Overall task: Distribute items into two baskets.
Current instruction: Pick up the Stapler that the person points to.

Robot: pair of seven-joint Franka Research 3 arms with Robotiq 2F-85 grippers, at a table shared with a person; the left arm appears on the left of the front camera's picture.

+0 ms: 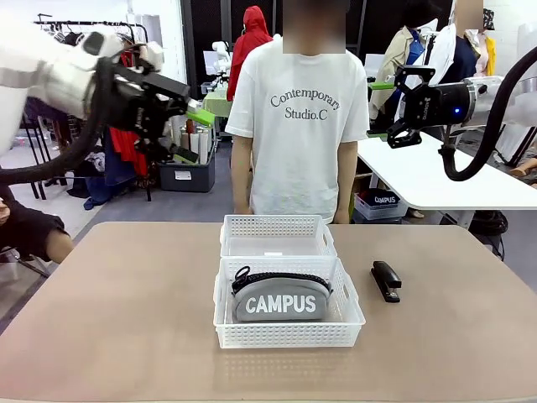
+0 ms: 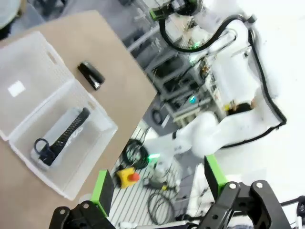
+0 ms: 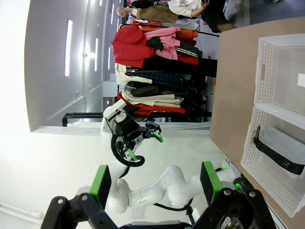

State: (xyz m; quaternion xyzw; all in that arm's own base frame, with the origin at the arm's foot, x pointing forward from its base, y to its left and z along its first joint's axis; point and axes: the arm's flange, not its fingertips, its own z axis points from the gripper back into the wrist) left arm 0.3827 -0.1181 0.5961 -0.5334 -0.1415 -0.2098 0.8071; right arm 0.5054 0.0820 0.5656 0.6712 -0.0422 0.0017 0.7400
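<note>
Two white lattice baskets stand end to end at the table's middle. The near basket (image 1: 289,334) holds the grey "CAMPUS" pouch (image 1: 281,298); the far basket (image 1: 277,223) is empty apart from a small white label. The black stapler (image 1: 386,280) lies on the table right of the near basket. My left gripper (image 1: 195,134) hangs open, high above the table's left side. My right gripper (image 1: 379,109) is open too, raised at the upper right. The left wrist view shows the stapler (image 2: 90,75), the pouch (image 2: 59,138) and my open left gripper (image 2: 159,186). The right wrist view shows the pouch (image 3: 281,149) and my open right gripper (image 3: 155,183).
A person in a white T-shirt (image 1: 298,126) stands at the far edge behind the baskets, hands out of sight. A white table (image 1: 436,176) stands behind at the right. Bare tabletop (image 1: 117,302) lies left of the baskets.
</note>
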